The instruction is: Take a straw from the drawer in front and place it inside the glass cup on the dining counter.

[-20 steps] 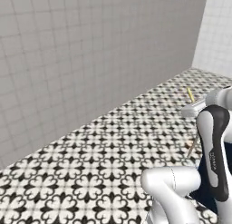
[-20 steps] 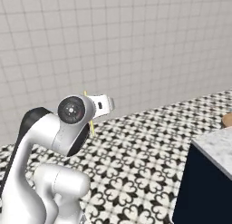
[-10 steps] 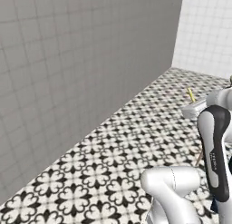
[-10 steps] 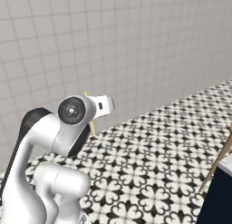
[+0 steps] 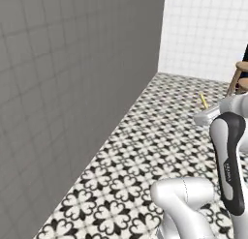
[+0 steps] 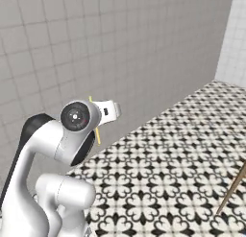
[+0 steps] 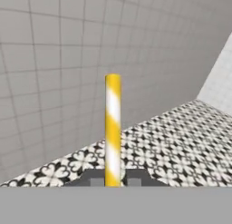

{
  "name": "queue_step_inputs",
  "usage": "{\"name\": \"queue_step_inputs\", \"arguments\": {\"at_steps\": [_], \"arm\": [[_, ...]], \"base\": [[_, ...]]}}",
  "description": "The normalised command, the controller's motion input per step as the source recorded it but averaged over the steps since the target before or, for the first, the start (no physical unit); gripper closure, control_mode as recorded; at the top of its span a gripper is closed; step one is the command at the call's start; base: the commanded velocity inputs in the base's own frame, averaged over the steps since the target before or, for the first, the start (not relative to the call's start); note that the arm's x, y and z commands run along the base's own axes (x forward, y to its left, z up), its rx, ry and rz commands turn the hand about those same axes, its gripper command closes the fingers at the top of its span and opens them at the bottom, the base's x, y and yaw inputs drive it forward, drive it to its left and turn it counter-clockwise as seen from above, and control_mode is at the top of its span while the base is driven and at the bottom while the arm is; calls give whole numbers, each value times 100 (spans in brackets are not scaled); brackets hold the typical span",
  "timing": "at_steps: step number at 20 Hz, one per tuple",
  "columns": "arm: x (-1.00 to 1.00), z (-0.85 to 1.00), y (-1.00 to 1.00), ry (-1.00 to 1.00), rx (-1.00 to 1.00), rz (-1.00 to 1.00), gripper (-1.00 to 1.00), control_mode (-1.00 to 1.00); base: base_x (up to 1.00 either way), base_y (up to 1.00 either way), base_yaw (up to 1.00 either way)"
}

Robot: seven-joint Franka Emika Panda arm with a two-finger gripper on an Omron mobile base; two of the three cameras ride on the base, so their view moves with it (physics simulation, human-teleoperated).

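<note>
Carrying the straw [image 7: 113, 128] across a tiled room, the gripper [image 7: 113, 182] is clenched around its middle, the yellow-and-white stick rising straight up between the two dark fingertips [image 7: 96, 181] in the hand view. From the right base view the straw [image 6: 96, 130] shows as a thin yellow sliver crossing behind the wrist, held clear of the patterned floor [image 6: 168, 169] and the grey tiled wall [image 6: 120, 49]. The left base view catches the straw's tip [image 5: 204, 100] poking up past the arm's white forearm, with a wooden stool [image 5: 238, 78] at the far right edge near the white wall.

The grip looks narrow and near the middle of the stick, so much of its length stands free above and below the fingers. A sharp swing of the arm or a jolt from the base could tilt the straw in the pads or let it slide out altogether, and on this busy floor it would be hard to find again. A tilted straw would also likely meet the cup's rim at an angle and knock it instead of dropping in. The stool's legs are an obstacle if the base turns close
</note>
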Motion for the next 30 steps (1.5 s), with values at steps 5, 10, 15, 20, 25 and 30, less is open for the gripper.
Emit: {"name": "queue_step_inputs", "arguments": {"at_steps": [5, 10, 15, 20, 25, 30], "arm": [[0, 0, 0, 0, 0, 0, 100, 100], [0, 0, 0, 0, 0, 0, 100, 100], [0, 0, 0, 0, 0, 0, 100, 100], [0, 0, 0, 0, 0, 0, 100, 100], [0, 0, 0, 0, 0, 0, 100, 100], [0, 0, 0, 0, 0, 0, 100, 100]], "base": [[100, 51, -42], [100, 49, -42], [100, 49, -42], [100, 49, -41], [100, 46, -41], [100, 41, -42]]}}
